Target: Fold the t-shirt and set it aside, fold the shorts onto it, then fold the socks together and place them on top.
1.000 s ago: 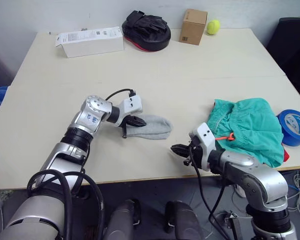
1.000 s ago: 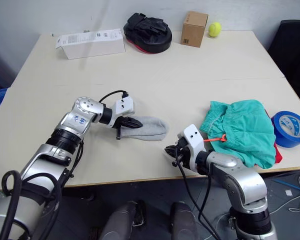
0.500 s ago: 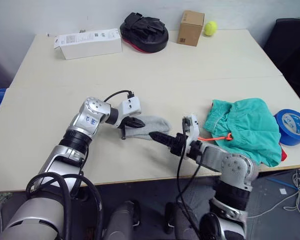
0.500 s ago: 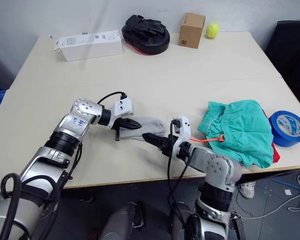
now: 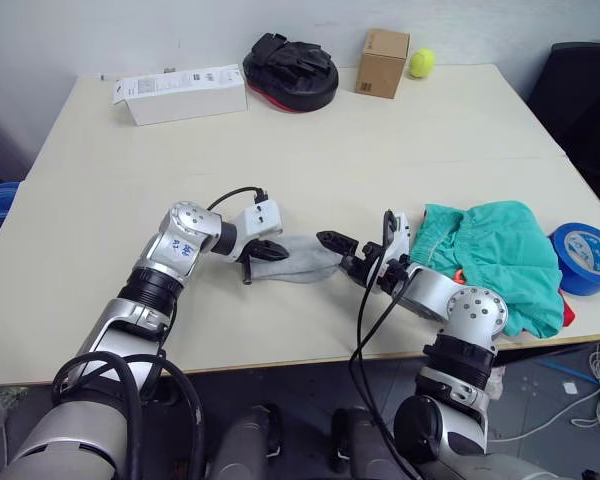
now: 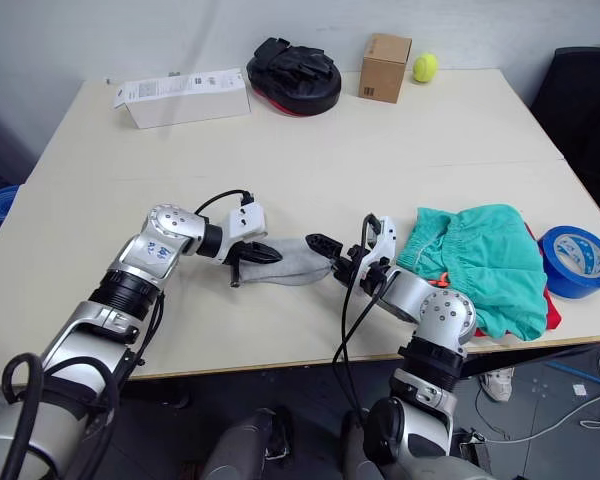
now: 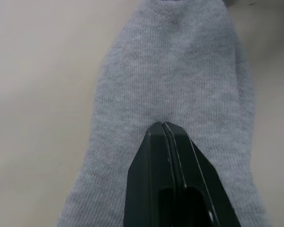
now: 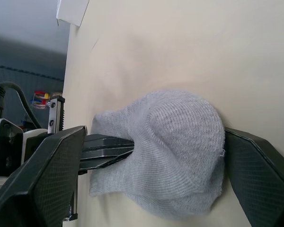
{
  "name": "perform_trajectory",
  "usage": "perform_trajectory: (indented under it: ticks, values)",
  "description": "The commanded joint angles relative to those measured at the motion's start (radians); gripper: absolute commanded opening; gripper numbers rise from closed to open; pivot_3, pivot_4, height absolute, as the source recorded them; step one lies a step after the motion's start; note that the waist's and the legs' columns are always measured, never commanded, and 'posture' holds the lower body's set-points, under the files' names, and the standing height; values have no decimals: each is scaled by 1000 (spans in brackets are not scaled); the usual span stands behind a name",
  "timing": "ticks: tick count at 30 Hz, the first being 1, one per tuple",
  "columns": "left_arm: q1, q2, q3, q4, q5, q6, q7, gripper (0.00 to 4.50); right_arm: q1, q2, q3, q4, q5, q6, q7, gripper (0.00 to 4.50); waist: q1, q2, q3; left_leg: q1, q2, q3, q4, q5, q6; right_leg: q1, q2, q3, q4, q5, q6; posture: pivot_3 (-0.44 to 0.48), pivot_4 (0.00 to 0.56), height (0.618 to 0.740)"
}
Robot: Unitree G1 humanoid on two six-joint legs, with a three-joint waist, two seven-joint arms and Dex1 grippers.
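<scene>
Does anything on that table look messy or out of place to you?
The teal shorts sit bunched in a rumpled heap at the table's near right edge, with a sliver of red t-shirt poking out underneath. The grey socks lie mid-table, pinched by the left gripper, with the right gripper open around their toe end.

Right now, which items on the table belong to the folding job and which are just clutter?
Job: socks, held by the shut left gripper, open right gripper at their toe end; shorts; t-shirt edge beneath them.

Clutter: white box, black mitt, cardboard box, tennis ball, blue tape.

Bare table [image 5: 380, 150] lies open beyond socks [image 5: 302, 260] and shorts [image 5: 495, 255].
</scene>
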Motion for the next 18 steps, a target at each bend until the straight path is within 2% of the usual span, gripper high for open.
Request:
perform_trajectory:
  ticks: [1,11,12,18]
  values:
    - [9,3,-1,4,21,11,12,0,13,69,28,26,14,25,-53,3803,-1,0,0,0,0,0,0,0,0,0,0,0,0,0,0,0,150,740]
    - [-2,2,16,12,21,14,14,0,23,3,127,30,17,19,-36,258,-8,-1,0,0,1,0,-4,1,0,-2,0,0,0,0,0,0,150,740]
    - [-1,2,19,10,21,16,14,0,22,-6,134,25,20,17,-30,47,-9,-1,0,0,1,0,-4,1,0,-1,0,0,0,0,0,0,150,740]
    - [-7,-12,41,-32,-13,65,-1,0,-23,-166,184,-13,24,35,60,47,-5,0,0,-2,0,0,-4,1,1,-3,0,0,0,0,0,0,150,740]
